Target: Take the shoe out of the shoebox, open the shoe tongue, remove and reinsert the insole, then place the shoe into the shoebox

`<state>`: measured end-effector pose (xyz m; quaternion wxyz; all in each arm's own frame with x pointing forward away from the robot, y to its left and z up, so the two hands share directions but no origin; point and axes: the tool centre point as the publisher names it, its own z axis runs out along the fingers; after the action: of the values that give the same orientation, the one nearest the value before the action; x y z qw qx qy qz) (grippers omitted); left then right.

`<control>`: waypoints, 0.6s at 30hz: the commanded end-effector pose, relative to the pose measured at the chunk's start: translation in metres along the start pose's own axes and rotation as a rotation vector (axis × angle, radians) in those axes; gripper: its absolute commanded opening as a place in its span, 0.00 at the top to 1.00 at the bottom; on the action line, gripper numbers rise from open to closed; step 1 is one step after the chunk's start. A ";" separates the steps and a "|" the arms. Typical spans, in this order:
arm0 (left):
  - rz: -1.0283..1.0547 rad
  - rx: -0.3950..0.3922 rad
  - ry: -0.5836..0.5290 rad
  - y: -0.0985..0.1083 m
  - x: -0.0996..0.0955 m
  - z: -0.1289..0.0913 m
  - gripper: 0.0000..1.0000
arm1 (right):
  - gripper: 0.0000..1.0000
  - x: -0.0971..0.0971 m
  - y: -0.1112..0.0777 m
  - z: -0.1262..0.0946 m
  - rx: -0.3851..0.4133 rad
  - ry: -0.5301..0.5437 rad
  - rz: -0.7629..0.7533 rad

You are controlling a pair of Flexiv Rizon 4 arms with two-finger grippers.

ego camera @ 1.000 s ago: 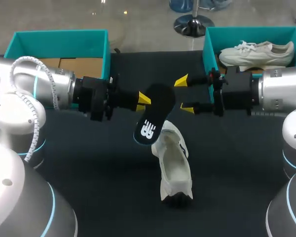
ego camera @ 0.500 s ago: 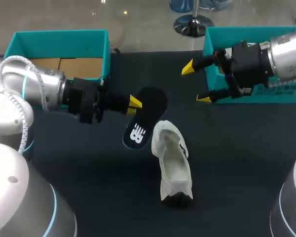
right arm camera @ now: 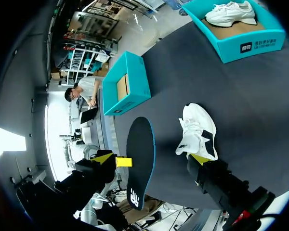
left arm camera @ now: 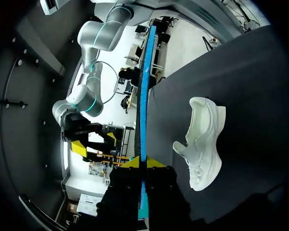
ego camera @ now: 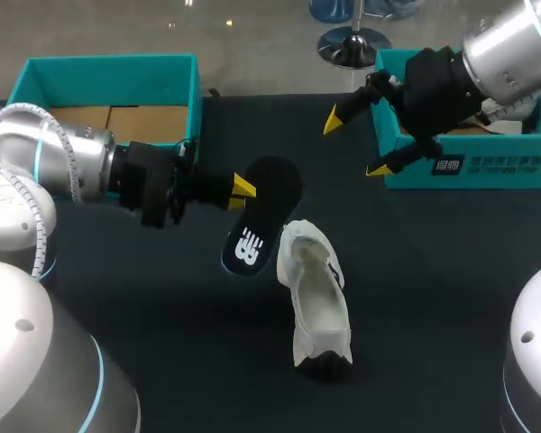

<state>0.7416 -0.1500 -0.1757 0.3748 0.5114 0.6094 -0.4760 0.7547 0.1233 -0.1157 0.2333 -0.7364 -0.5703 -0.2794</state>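
Since a second ago, the right arm has lifted away from the insole (ego camera: pixel 261 216) and swung back to the teal cardboard shoebox (ego camera: pixel 460 167) at the far right of the dark worktop (ego camera: pixel 415 298). Its right claw (ego camera: pixel 356 142) hangs tilted there, spread wide and empty. From the left, the other arm reaches in level, drawn slightly back, its left claw (ego camera: pixel 242 187) pinching the thin black, teal-edged insole by one long edge. Whether the insole's logo end touches the worktop is unclear. The white shoe (ego camera: pixel 317 298) lies just beside it.
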 end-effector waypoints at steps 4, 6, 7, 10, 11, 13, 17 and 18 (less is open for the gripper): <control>0.002 0.018 0.000 -0.005 0.001 -0.002 1.00 | 0.00 0.006 -0.001 -0.013 0.019 -0.334 -0.065; 0.000 0.021 0.000 -0.005 0.002 -0.003 1.00 | 0.00 0.007 -0.004 -0.017 0.020 -0.359 -0.096; 0.000 0.022 0.001 -0.004 0.002 -0.003 1.00 | 0.00 0.008 -0.005 -0.020 0.026 -0.365 -0.116; -0.003 0.023 0.003 -0.004 0.003 -0.003 1.00 | 0.00 0.010 -0.008 -0.027 0.027 -0.389 -0.164; -0.005 0.023 0.003 -0.004 0.003 -0.003 1.00 | 0.00 0.009 -0.008 -0.029 0.032 -0.389 -0.189; -0.007 0.023 0.003 -0.004 0.003 -0.003 1.00 | 0.00 0.009 -0.010 -0.030 0.033 -0.399 -0.193; -0.008 0.022 0.002 -0.003 0.003 -0.002 1.00 | 0.00 0.007 -0.011 -0.032 0.033 -0.396 -0.206; -0.009 0.020 0.002 -0.002 0.002 -0.002 1.00 | 0.00 0.007 -0.011 -0.032 0.035 -0.392 -0.214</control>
<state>0.7376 -0.1464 -0.1773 0.3673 0.5125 0.6071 -0.4836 0.7394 0.1071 -0.0886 0.1274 -0.7026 -0.6784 -0.1729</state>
